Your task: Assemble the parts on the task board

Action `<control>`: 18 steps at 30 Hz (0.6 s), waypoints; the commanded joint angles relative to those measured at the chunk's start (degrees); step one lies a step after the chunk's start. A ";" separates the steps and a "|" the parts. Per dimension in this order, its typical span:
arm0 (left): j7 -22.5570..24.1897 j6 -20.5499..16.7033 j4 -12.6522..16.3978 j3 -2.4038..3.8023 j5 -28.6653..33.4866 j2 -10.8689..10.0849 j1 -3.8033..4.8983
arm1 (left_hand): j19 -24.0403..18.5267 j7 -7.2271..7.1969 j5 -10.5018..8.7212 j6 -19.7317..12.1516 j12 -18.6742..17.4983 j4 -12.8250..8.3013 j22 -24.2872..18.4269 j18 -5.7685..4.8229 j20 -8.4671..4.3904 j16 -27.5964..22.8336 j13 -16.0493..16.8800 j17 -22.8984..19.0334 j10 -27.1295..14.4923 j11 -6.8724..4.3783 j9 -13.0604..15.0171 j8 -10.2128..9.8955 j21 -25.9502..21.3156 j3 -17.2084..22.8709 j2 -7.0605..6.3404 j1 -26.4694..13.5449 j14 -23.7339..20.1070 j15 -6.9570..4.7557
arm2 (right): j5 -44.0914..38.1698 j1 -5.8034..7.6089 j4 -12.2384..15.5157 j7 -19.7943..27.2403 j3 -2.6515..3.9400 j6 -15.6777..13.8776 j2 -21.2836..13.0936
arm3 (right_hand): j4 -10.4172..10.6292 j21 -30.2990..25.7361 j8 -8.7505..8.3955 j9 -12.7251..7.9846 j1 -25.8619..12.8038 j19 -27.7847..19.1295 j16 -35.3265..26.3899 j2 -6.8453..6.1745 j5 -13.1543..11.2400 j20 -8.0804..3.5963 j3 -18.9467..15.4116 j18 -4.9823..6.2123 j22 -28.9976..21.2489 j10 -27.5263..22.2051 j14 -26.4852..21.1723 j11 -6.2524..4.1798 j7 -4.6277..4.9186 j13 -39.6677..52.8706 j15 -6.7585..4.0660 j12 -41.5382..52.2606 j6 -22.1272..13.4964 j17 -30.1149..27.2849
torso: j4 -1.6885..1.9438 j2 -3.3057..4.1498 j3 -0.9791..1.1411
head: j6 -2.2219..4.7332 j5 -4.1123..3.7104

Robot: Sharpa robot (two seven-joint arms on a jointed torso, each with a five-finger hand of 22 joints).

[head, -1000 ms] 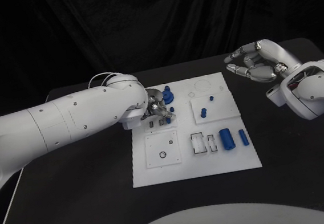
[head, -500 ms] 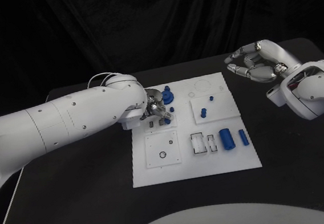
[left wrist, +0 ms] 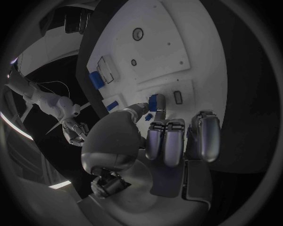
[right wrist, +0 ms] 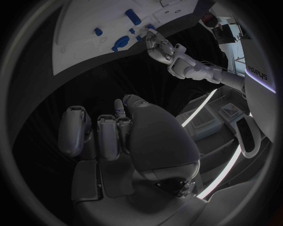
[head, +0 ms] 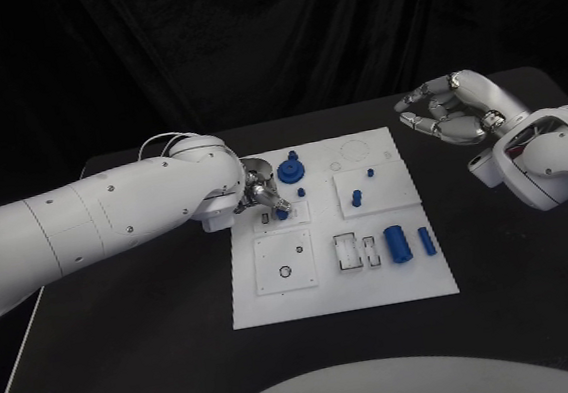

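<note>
While hovering over task board (head: 342,288) far-left corner, left hand (head: 263,195) is pinching small blue part (head: 283,213). Left wrist view: blue part (left wrist: 153,102) sitting between fingertips, just above board (left wrist: 147,52). Right hand (head: 449,110) is curling closed, gripping nothing, well off board's far-right corner.

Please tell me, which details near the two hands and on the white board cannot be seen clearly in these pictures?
- Left hand, head view: its fingers cover the board's slots under them, so whether its small blue part is seated is unclear.
- Right hand, head view: fingers curled in; anything inside the palm is hidden.
- Task board: the small holes and marks are too tiny to read.
- Right wrist view: the palm covers the table under it.
</note>
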 commanded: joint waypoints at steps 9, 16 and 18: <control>-0.10 -3.93 1.35 0.05 0.06 -1.63 -0.07 | 0.59 -0.14 -0.75 0.77 0.20 -5.63 1.75 0.45 -0.31 0.15 15.09 15.09 6.06 -0.53 1.05 -0.45 -0.04 7.52 -0.64 -1.43 6.16 -0.42 | -0.17 -0.23 -0.01 -1.22 0.04 0.54 -0.10 | -0.07 -0.44 -0.14 -0.11 0.57 0.11 -0.39 -0.08 0.17 -0.08 0.39 0.79 4.76 -0.18 3.24 0.22 -0.11 4.95 0.55 -0.22 0.35 7.45 | 0.11 0.03 -0.01 | 0.01 0.23; -0.32 -5.71 1.50 0.04 0.06 -2.02 -0.07 | 0.59 -0.14 -2.18 0.88 0.20 -5.27 1.76 0.47 -0.34 0.15 15.09 15.09 6.06 -0.53 1.53 -0.79 -0.13 8.11 -0.58 -2.43 6.16 -0.43 | -0.17 -0.24 0.02 -1.48 0.04 0.64 -0.07 | -0.09 -0.49 -0.15 -0.13 0.59 0.08 -0.46 -0.08 0.27 -0.08 0.45 0.81 4.74 -0.39 3.22 0.22 -0.11 4.72 0.55 -0.32 0.34 7.39 | 0.12 0.15 -0.04 | 0.01 0.41; -0.23 -6.27 1.54 0.04 0.06 -2.11 -0.08 | 0.55 -0.15 -2.44 0.88 0.20 -5.17 1.70 0.49 -0.34 0.15 15.09 15.09 6.06 -0.53 1.62 -0.88 -0.19 8.19 -0.54 -2.63 6.16 -0.44 | -0.17 -0.24 0.05 -1.53 0.04 0.64 -0.08 | -0.13 -0.55 -0.16 -0.16 0.63 0.06 -0.49 -0.09 0.40 -0.08 0.53 0.82 4.71 -0.50 3.21 0.22 -0.11 4.61 0.55 -0.38 0.33 7.37 | 0.10 0.14 -0.03 | 0.01 0.30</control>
